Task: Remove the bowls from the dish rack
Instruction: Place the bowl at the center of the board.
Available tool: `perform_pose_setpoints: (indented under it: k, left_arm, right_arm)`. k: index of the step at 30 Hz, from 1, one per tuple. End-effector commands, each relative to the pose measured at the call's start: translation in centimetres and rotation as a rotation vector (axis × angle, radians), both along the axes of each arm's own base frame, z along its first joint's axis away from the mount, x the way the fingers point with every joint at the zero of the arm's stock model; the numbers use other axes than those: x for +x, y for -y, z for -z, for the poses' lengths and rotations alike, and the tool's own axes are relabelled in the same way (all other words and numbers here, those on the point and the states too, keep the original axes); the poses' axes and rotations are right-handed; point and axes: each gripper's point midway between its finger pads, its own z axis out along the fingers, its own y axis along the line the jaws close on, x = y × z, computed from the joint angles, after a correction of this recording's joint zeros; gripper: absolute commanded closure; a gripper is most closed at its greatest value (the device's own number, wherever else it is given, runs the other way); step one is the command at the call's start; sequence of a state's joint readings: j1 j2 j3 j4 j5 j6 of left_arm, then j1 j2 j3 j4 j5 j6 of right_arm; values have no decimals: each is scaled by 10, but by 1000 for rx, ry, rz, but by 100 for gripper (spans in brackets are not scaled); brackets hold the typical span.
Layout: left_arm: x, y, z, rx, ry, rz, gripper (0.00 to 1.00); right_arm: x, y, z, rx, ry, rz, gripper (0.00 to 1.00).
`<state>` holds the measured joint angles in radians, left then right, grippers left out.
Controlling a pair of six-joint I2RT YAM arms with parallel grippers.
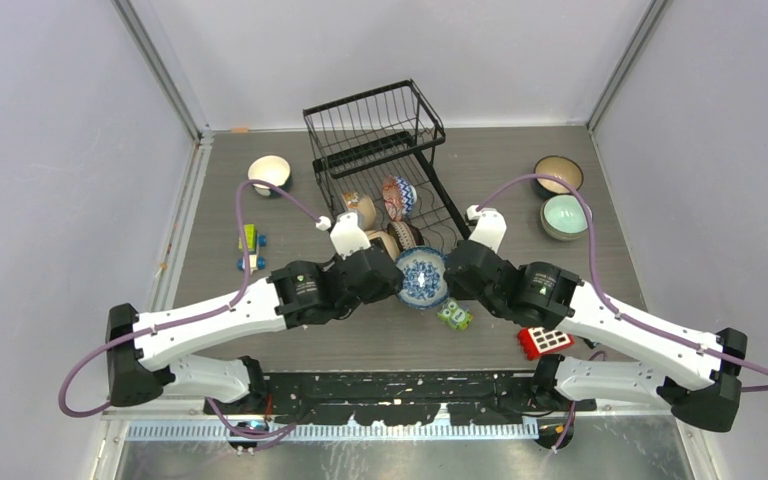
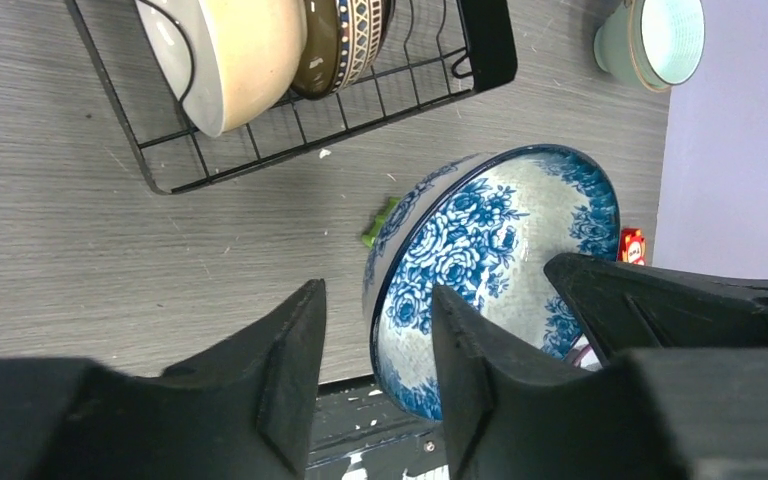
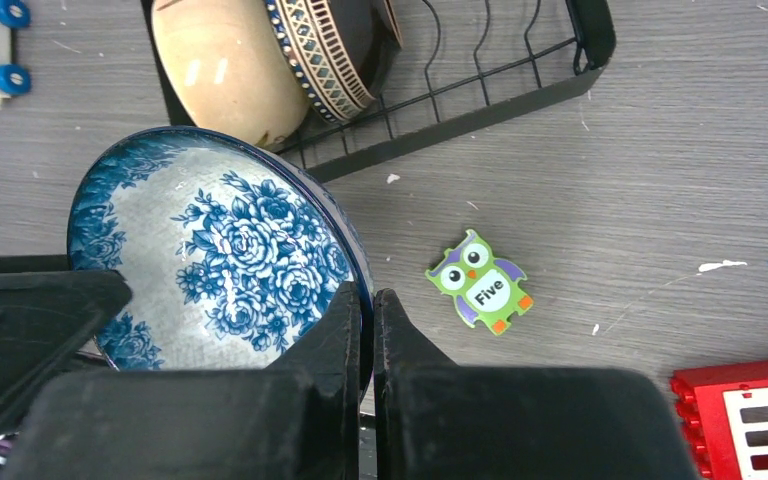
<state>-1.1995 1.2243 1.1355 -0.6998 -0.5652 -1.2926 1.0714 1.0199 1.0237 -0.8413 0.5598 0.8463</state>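
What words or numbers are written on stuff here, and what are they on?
"Five": on the white tummy of the green owl toy.
No words to read on the red toy with white squares; any mark on it is too small.
No words on the blue-flowered bowl, only flowers.
Nothing else has writing that can be read.

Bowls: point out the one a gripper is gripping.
The blue-flowered white bowl, its rim pinched by the right gripper; the others sit in the dish rack or loose on the table.
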Motion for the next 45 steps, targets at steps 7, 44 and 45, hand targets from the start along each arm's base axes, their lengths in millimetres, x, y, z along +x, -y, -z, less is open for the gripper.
perform_pose_setpoints:
  k: [7, 44, 45]
  left_arm:
    - [1, 14, -3, -11, 13, 36, 73]
    - [68, -94, -41, 120, 95, -152, 100]
    - [73, -107, -41, 124, 92, -180, 100]
  right_arm:
    - [10, -19, -45, 176, 67, 29, 99]
    - [-7, 14, -86, 114, 185, -123, 14]
    - [-8, 18, -86, 117, 195, -122, 14]
